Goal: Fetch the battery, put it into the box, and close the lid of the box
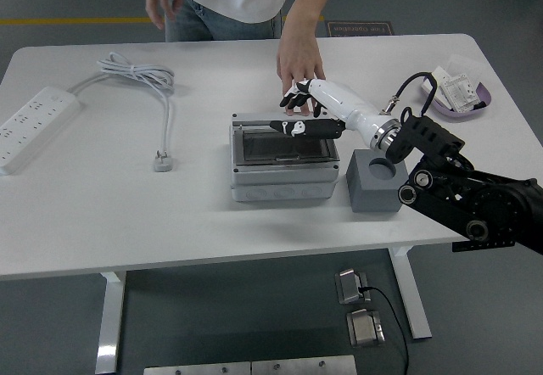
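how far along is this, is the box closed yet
Nearly done, it seems. The clear lid lies down over the box; the battery isn't clearly visible through it. The right hand rests at the lid's far edge beside a person's hand. Left: confirming it is latched.

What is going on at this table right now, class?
The robot's right hand reaches over the far edge of the grey box. A person's hand rests on the table just behind it. A grey holder block sits beside the box.
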You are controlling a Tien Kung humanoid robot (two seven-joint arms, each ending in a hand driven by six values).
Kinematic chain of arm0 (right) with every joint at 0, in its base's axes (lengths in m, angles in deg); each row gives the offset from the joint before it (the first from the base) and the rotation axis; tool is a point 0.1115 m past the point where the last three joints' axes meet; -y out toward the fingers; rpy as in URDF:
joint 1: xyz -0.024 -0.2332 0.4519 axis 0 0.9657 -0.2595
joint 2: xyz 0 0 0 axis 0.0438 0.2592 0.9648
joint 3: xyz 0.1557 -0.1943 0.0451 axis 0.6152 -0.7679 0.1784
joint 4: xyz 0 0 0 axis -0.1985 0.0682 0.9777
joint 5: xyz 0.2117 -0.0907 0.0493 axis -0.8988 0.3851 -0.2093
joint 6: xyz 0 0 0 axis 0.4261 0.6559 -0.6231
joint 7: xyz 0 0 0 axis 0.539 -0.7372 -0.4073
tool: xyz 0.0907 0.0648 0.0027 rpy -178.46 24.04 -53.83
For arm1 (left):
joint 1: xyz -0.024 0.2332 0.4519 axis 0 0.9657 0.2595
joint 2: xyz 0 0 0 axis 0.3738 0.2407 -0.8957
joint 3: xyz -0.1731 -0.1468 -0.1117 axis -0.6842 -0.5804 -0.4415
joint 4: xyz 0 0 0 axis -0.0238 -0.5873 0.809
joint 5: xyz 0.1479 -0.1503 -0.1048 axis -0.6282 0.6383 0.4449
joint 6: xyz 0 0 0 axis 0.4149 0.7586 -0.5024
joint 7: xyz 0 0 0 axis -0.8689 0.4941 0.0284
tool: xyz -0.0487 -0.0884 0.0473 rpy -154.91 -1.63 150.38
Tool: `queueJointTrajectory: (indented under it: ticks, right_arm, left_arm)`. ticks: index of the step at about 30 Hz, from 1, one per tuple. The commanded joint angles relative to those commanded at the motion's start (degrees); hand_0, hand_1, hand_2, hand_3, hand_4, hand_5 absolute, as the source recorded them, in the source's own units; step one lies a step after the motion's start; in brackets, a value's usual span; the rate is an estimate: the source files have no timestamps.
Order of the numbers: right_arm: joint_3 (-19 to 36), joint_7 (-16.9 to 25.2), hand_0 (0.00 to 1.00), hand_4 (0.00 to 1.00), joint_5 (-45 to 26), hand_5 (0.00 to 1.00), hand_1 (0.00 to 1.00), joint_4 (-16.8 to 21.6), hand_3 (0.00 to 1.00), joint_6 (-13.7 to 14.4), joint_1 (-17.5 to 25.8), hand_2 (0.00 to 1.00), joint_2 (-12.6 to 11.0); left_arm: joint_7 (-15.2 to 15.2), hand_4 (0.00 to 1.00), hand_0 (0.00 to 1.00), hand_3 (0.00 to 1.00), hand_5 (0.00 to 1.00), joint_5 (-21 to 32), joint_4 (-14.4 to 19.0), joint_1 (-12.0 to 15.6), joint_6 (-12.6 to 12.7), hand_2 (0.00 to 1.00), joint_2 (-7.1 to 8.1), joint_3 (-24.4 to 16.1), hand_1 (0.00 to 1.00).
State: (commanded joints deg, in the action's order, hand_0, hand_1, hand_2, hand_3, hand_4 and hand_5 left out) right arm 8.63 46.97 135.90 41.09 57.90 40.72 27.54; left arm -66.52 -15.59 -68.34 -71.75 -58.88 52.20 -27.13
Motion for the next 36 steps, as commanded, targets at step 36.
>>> queueJointTrajectory:
  ticks: [36]
  right_arm:
    - [19.78,1.9,0.372,0.867,-8.34,0.731,0.617,15.54,0.656,-0.49,27.01,0.604,-4.54]
  left_arm:
    - [-0.31,0.623,0.661,0.621,0.207,0.35,-0.12,0.17,-0.07,0.693,-0.46,0.36,0.729]
